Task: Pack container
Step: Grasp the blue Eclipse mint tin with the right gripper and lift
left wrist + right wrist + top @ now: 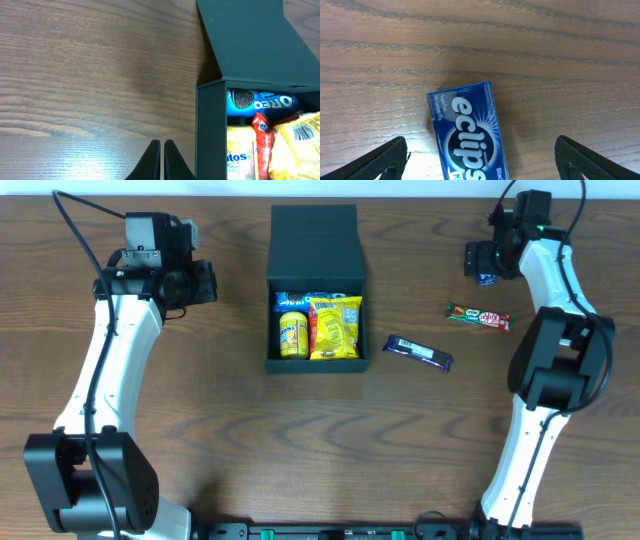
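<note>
Container [210, 135] open, lid flap [314, 240] pointing away to far edge, left gripper [161, 143] clenched, right gripper [481, 142] spread

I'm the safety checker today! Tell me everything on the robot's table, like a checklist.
Surface: brown wooden table, no spills seen.
Job's things: black container, lid open, with an Oreo packet and a yellow bag inside. A dark blue bar, a red and green bar and an Eclipse pack lie outside it.
Clutter: nothing seen.
Pincers: left pincer shut, empty. Right pincer open over the Eclipse pack.
Cables: black cables along the arms.
Surroundings: black rail at the near edge.
</note>
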Action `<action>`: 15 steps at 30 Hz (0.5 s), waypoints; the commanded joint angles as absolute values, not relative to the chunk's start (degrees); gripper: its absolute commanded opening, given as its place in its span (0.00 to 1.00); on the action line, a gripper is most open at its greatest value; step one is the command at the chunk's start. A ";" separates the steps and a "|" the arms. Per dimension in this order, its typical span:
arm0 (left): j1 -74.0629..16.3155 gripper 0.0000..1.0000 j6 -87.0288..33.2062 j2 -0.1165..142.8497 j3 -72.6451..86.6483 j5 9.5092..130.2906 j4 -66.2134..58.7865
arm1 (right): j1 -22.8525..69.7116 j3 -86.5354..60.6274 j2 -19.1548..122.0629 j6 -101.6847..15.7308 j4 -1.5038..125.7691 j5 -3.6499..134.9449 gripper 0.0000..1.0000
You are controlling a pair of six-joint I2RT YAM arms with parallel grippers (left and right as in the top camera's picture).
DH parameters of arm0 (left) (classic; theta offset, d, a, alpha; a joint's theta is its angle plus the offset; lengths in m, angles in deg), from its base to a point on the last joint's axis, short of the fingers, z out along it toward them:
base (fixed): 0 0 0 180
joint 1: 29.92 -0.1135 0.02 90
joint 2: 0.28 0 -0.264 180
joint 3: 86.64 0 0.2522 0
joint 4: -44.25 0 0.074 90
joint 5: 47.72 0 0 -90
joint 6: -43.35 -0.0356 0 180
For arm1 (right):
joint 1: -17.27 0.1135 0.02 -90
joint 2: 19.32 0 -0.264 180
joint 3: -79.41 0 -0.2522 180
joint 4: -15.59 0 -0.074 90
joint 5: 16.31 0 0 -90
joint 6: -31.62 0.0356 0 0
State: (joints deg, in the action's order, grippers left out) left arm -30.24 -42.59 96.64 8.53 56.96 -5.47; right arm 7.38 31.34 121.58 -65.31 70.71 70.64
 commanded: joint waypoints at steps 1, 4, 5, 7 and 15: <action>-30.28 0.06 -43.18 96.80 8.60 57.18 -5.56 | 7.55 31.34 123.11 -66.91 70.23 70.27 0.92; -30.28 0.06 -43.18 96.80 8.60 57.16 -5.54 | 7.55 31.34 123.57 -67.30 69.53 70.27 0.90; -30.28 0.06 -43.21 96.80 8.60 57.16 -5.54 | 7.57 31.34 123.75 -67.30 69.31 70.23 0.89; -30.28 0.06 -43.18 96.80 8.60 57.16 -5.52 | 7.64 31.34 124.07 -67.30 69.07 70.23 0.89; -30.28 0.06 -42.83 96.80 8.60 57.14 -5.52 | 7.94 31.34 124.66 -68.37 67.67 70.20 0.86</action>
State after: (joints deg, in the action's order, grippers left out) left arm -30.24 -42.59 96.64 8.53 56.96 -5.45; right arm 7.40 31.34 123.51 -67.11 68.15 70.64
